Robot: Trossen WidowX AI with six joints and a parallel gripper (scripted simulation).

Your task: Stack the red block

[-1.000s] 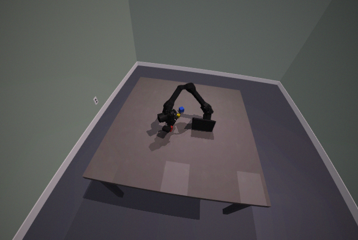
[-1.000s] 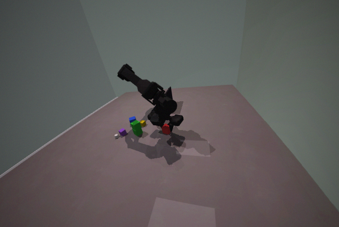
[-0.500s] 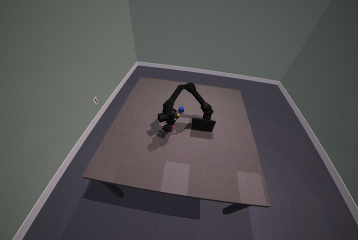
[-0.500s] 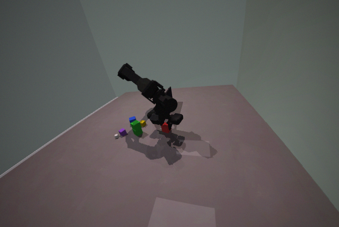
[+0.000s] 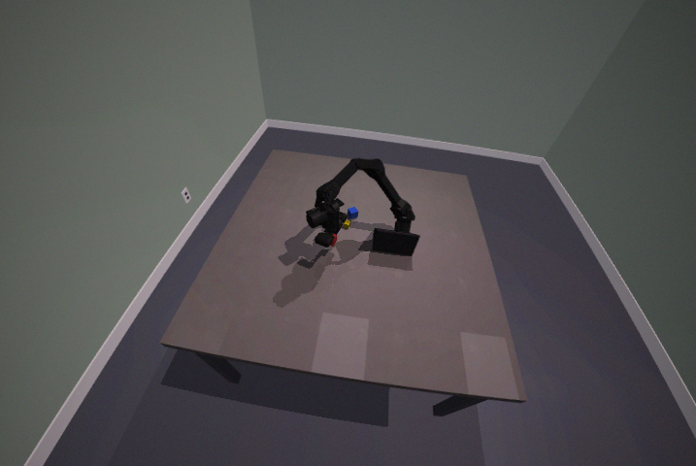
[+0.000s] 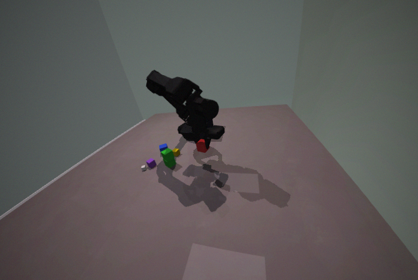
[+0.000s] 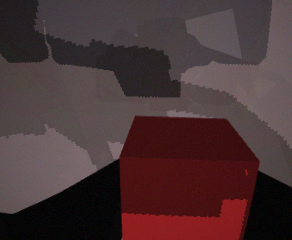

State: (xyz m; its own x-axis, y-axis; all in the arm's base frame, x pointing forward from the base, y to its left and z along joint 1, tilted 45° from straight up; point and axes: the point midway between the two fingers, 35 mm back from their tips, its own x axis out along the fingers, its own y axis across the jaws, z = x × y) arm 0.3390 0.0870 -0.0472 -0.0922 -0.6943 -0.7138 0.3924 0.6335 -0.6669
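Red block point(image 6: 201, 145) sits clamped in my pincer point(image 6: 203, 142), dark fingers pressed to both its side faces per wrist view. It is held well up off the tabletop point(image 6: 281, 198), its shadow clearly apart below it.

Landmark for all places: green tower point(image 6: 168, 157).
- Tower stands upright, two blocks high by the look of it, untouched.
- Red block + pincer lie to the tower's right and a bit farther back in exterior view, near but apart, w/ a visible gap of tabletop between.
- Yellow block point(image 6: 175, 151) just beside the tower, on the side facing my pincer, i.e. roughly on the direct line.
- Blue block point(image 6: 162, 146) just behind the tower; purple block point(image 6: 150, 163) and a small white piece point(image 6: 143, 167) on its far side from me.

Judgement: grasp + lift done, carry pending. Deciding relation is height, not just direction: block is already up at about the tower top's level or higher, so I should make sure it clears the top, then cross over toward the tower. Low sideways travel risks clipping yellow block or the tower's flank. Block is a cube, no long axis to mind.
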